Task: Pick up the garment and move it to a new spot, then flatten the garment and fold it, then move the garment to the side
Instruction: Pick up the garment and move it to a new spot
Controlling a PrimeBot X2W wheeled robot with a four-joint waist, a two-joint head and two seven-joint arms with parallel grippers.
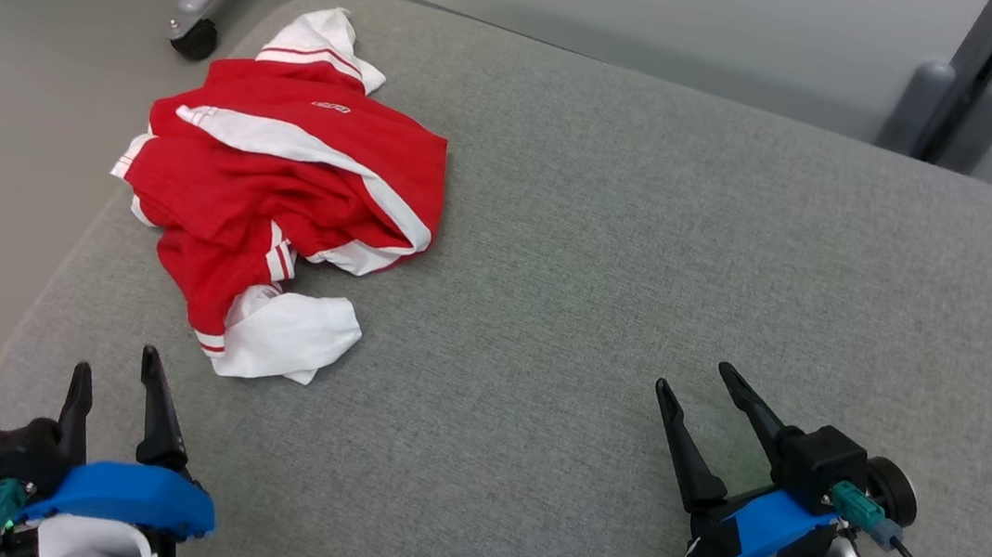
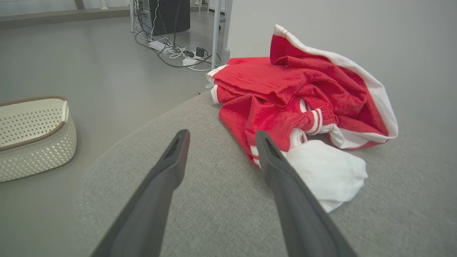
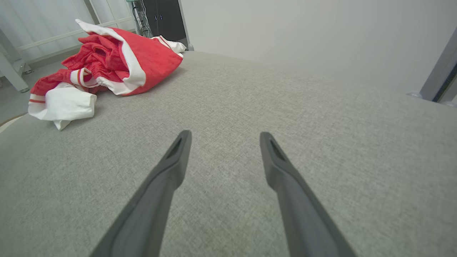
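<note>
Both the left gripper (image 1: 116, 359) and right gripper (image 1: 692, 377) gape empty, and the crumpled garment (image 1: 282, 189) lies at ten o'clock on the grey pad (image 1: 650, 240), so I'd send the left toward one o'clock to pinch a thick fold.

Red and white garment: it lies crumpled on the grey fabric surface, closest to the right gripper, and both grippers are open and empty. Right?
One slip: the red and white garment lies closest to the left gripper, not the right gripper, as the head view shows. It is crumpled on the grey fabric surface, and both grippers are open and empty.
</note>
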